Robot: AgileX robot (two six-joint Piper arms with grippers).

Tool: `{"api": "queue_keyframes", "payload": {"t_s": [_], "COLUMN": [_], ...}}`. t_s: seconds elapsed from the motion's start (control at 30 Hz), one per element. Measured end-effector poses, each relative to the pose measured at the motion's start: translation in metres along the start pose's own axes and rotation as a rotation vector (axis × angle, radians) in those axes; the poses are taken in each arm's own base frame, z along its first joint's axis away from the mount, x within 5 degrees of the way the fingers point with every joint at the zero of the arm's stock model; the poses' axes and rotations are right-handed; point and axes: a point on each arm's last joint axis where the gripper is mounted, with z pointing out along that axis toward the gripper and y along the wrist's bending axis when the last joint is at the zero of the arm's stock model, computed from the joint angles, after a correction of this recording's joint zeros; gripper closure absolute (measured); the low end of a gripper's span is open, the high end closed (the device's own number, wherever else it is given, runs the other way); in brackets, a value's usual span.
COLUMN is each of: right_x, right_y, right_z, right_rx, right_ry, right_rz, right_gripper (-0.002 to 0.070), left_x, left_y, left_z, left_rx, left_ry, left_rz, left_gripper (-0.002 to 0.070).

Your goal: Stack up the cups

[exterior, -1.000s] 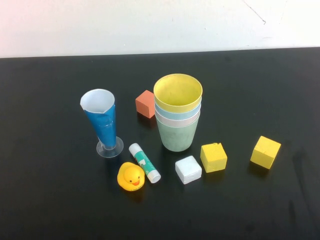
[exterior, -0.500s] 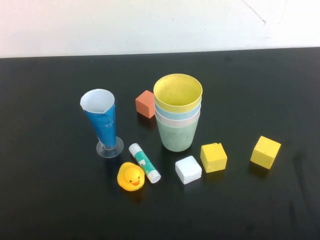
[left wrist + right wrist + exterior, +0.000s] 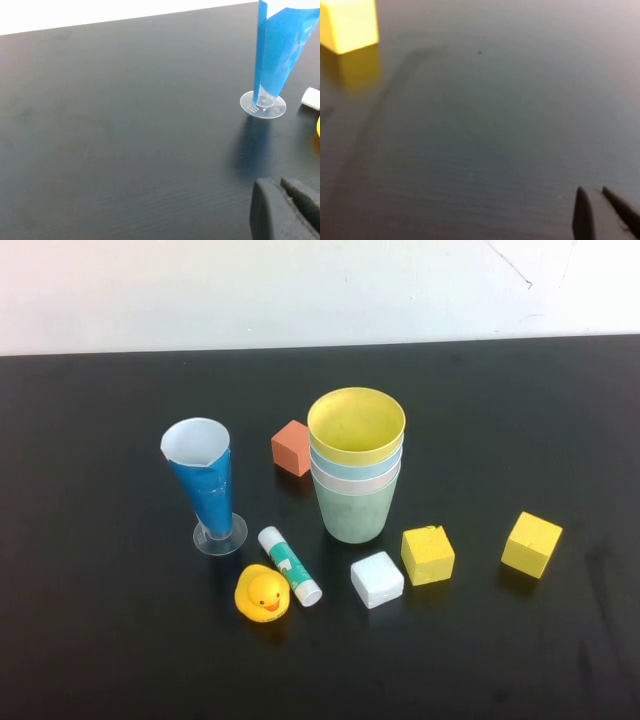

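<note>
Bare lab-style test bench, matte black table (image 3: pixel 100 640) against a plain white wall (image 3: pixel 250 290), small toy props laid out, yellow rubber duck (image 3: pixel 263 594), coloured foam cubes (image 3: pixel 531 543).

Four cups are standing nested in one upright stack at the middle of the black table (image 3: pixel 100 640): green cup (image 3: pixel 354 512) at the bottom, then pink cup (image 3: pixel 355 481), blue cup (image 3: pixel 355 466) and yellow cup (image 3: pixel 356 426) on top. A tall blue glass (image 3: pixel 205 485), glue stick (image 3: pixel 289 565) and rubber duck (image 3: pixel 262 593) are lying to its left; an orange block (image 3: pixel 291 448) behind; a white block (image 3: pixel 377 579) and two yellow blocks (image 3: pixel 427 555) (image 3: pixel 530 544) to its right.
</note>
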Motion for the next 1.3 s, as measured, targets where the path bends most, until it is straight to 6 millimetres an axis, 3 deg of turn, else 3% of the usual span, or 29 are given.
{"api": "queue_keyframes", "payload": {"t_s": [1.13,1.3], "right_x": [0.000,0.000], "right_y": [0.002,0.002], "right_z": [0.000,0.000], "right_rx": [-0.046,-0.045], "right_ry": [-0.001,0.000], "right_rz": [-0.028,-0.030], "right_gripper": [0.0657,0.0657], "left_x": [0.001,0.022], "left_y": [0.000,-0.003], "left_z": [0.000,0.007], "left_rx": [-0.002,0.012], "left_ry": [0.004,0.060], "left_rz": [0.001,-0.070], "left_gripper": [0.0676,0.0676]}}
